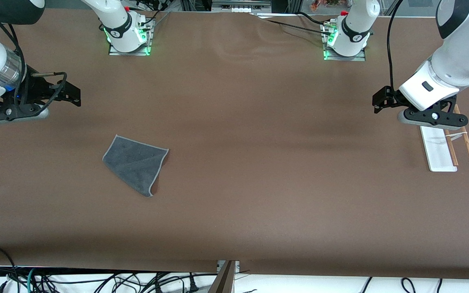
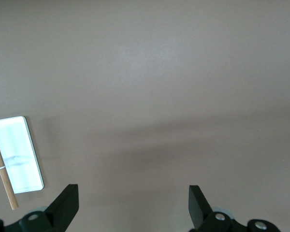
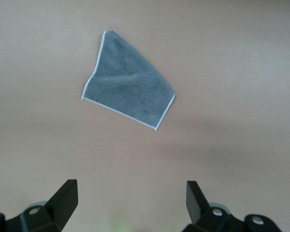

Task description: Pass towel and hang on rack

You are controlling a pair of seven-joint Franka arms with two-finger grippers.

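The towel [image 1: 136,162], dark grey with a paler hem, lies folded flat on the brown table toward the right arm's end; it also shows in the right wrist view [image 3: 128,82]. The rack [image 1: 438,148], a white base with two thin wooden rods [image 1: 467,143], stands at the left arm's end and shows in the left wrist view [image 2: 17,154]. My right gripper [image 1: 73,94] hangs open and empty over bare table, apart from the towel; in its own view [image 3: 131,203] the jaws stand wide. My left gripper [image 1: 380,101] is open and empty above the table beside the rack, also wide in its view [image 2: 134,205].
The two arm bases [image 1: 128,36] [image 1: 346,40] stand along the table's edge farthest from the front camera. Loose cables [image 1: 96,280] lie below the table's near edge. A brown cover [image 1: 259,171] spans the whole table.
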